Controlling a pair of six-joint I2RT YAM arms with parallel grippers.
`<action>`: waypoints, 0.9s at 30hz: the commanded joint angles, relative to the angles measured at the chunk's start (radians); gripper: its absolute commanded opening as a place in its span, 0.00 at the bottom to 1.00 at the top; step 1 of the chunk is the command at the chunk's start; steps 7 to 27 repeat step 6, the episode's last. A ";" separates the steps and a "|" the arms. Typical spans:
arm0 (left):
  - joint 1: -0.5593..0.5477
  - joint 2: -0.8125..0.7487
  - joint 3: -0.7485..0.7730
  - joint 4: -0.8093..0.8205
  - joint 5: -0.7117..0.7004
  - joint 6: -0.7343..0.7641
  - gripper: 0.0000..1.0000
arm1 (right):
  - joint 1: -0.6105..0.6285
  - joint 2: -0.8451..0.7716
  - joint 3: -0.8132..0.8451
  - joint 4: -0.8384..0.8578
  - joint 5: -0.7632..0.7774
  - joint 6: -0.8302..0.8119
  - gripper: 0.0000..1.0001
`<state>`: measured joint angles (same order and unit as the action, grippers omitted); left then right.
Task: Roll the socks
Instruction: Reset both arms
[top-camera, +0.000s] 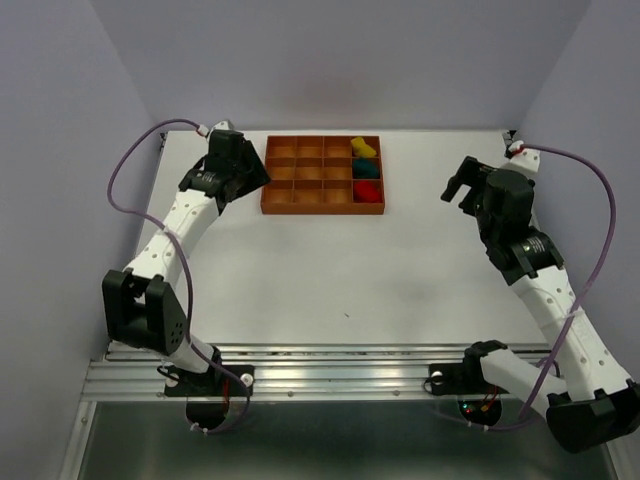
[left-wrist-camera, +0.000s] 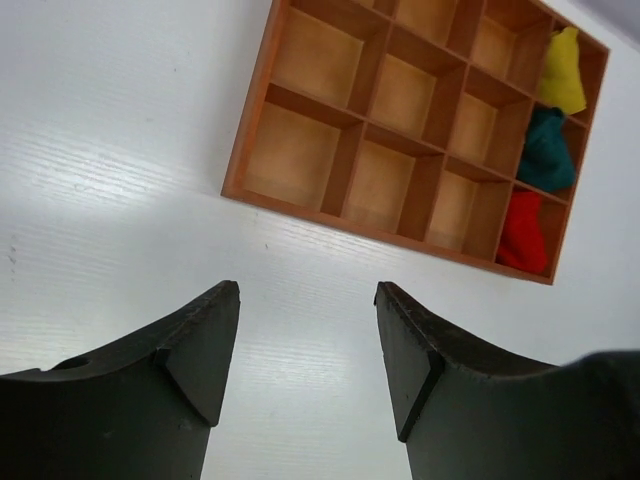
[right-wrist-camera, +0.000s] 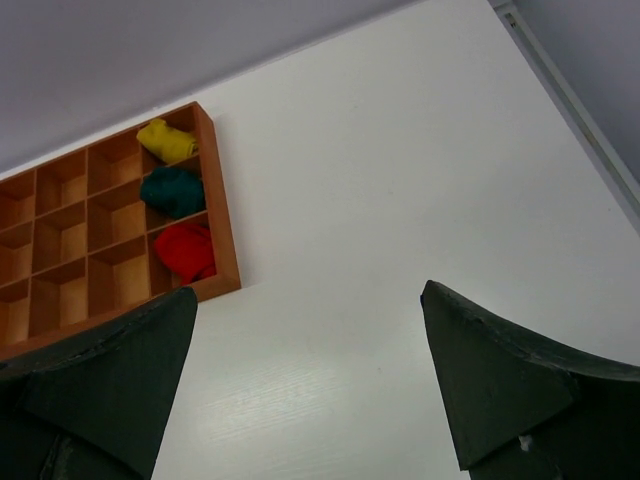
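Three socks lie bunched in the right-hand column of the orange-brown tray (top-camera: 322, 210): yellow (top-camera: 363, 148) at the back, teal (top-camera: 365, 167) in the middle, red (top-camera: 367, 190) at the front. My left gripper (top-camera: 260, 172) hovers just left of the tray, open and holding nothing. In its wrist view its fingers (left-wrist-camera: 308, 290) frame bare table, with the yellow (left-wrist-camera: 563, 70), teal (left-wrist-camera: 546, 150) and red (left-wrist-camera: 524, 232) socks beyond. Well right of the tray, my right gripper (top-camera: 458, 186) stands wide open and empty (right-wrist-camera: 310, 295). Its wrist view shows the yellow (right-wrist-camera: 168, 140), teal (right-wrist-camera: 172, 190) and red (right-wrist-camera: 183, 250) socks.
The tray's other compartments (left-wrist-camera: 300, 155) hold nothing. The white table (top-camera: 330, 270) ends at a metal rail along the near edge (top-camera: 330, 365). Lilac walls close in the back and both sides. A small dark speck (top-camera: 347, 316) lies on the table's front middle.
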<state>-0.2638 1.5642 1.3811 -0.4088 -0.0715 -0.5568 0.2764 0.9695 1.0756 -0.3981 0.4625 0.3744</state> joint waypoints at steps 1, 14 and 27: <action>0.005 -0.113 -0.065 0.047 -0.020 -0.023 0.68 | 0.006 -0.020 -0.011 -0.019 0.035 0.009 1.00; 0.003 -0.161 -0.082 0.048 -0.019 -0.032 0.68 | 0.006 -0.046 -0.022 -0.019 0.070 0.018 1.00; 0.003 -0.161 -0.082 0.048 -0.019 -0.032 0.68 | 0.006 -0.046 -0.022 -0.019 0.070 0.018 1.00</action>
